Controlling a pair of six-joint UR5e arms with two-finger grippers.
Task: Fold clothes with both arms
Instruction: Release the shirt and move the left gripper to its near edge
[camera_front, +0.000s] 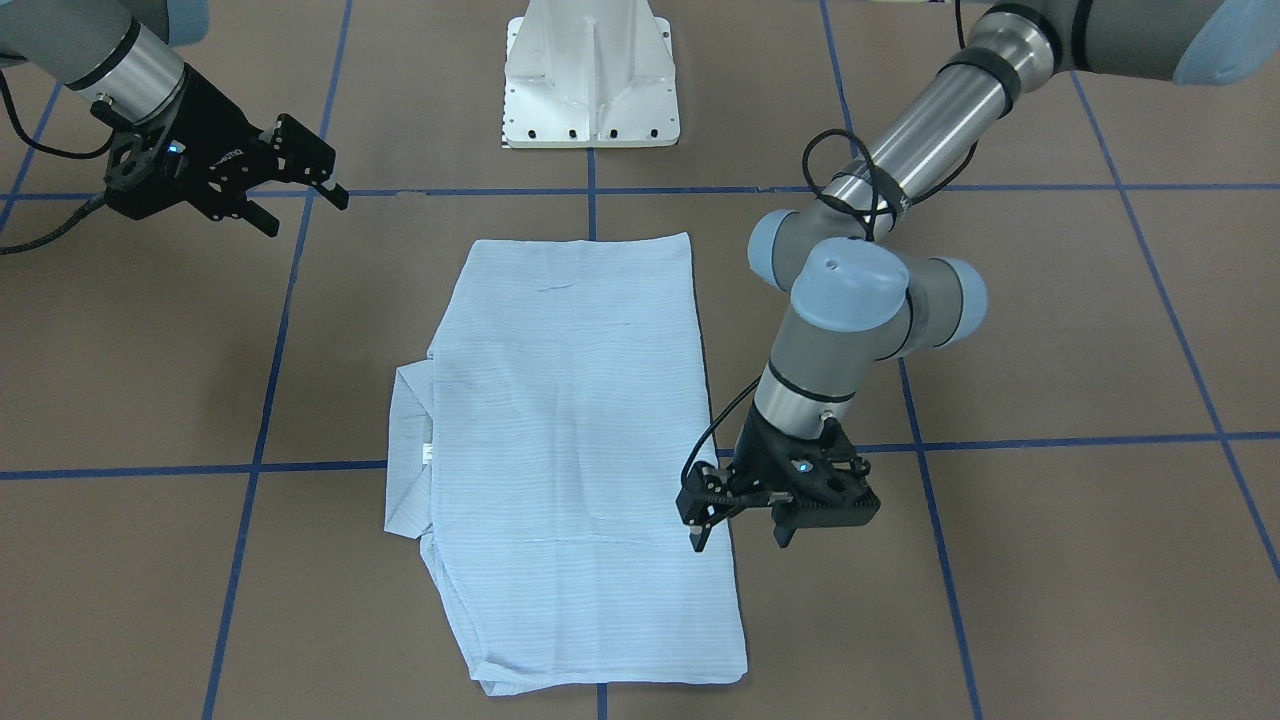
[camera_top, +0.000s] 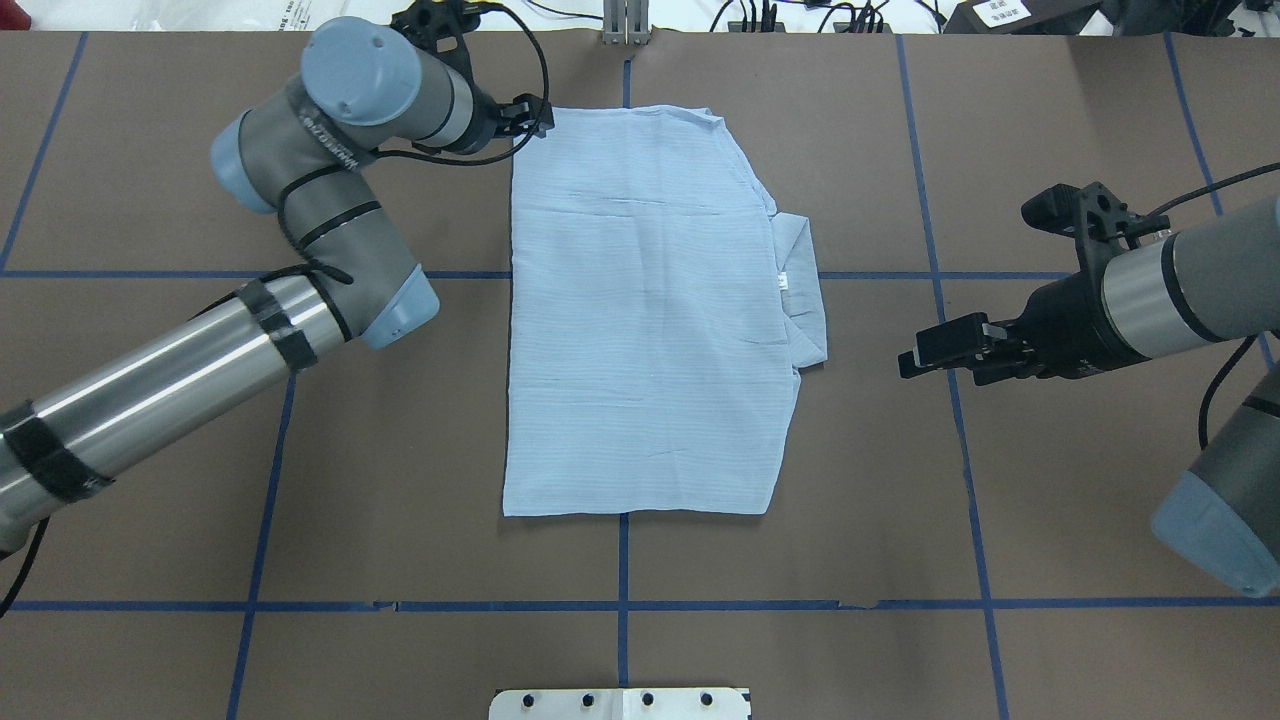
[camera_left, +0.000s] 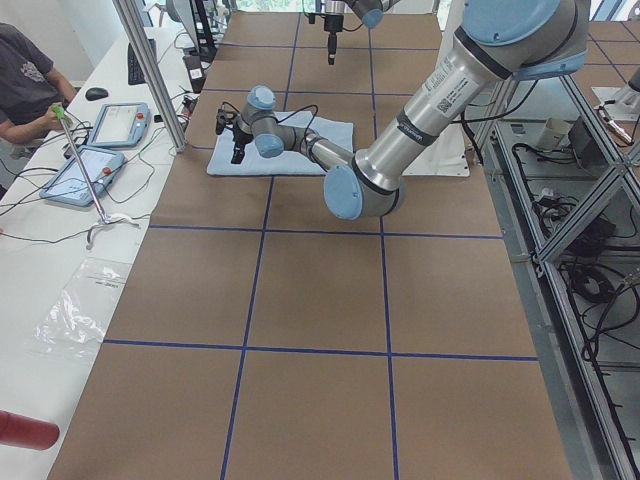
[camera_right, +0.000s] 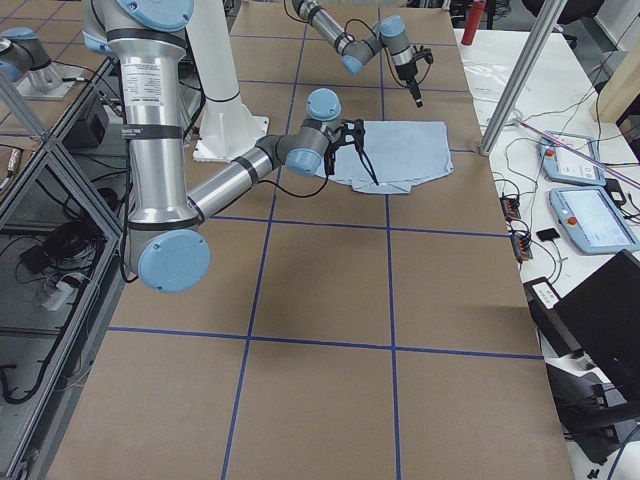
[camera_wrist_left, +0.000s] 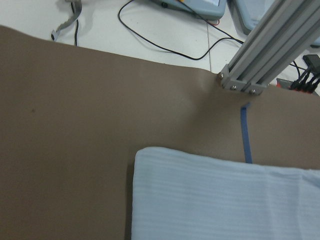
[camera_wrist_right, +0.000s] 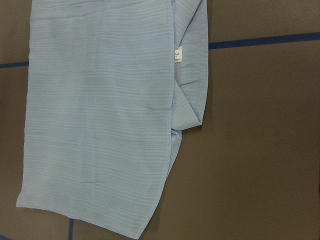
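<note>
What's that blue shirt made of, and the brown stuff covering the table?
The shirt looks like thin woven cloth, perhaps cotton: matte, finely striped, softly creased, with a small sewn label. The table cover looks like matte brown paper or card, though I cannot be sure: it lies flat without shine, and its far edge waves slightly in the left wrist view.

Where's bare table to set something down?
Bare: the strip between the shirt and the white pedestal, and the gap between the collar and the right end effector. Crowded: the shirt's far corner beside the left end effector.
</note>
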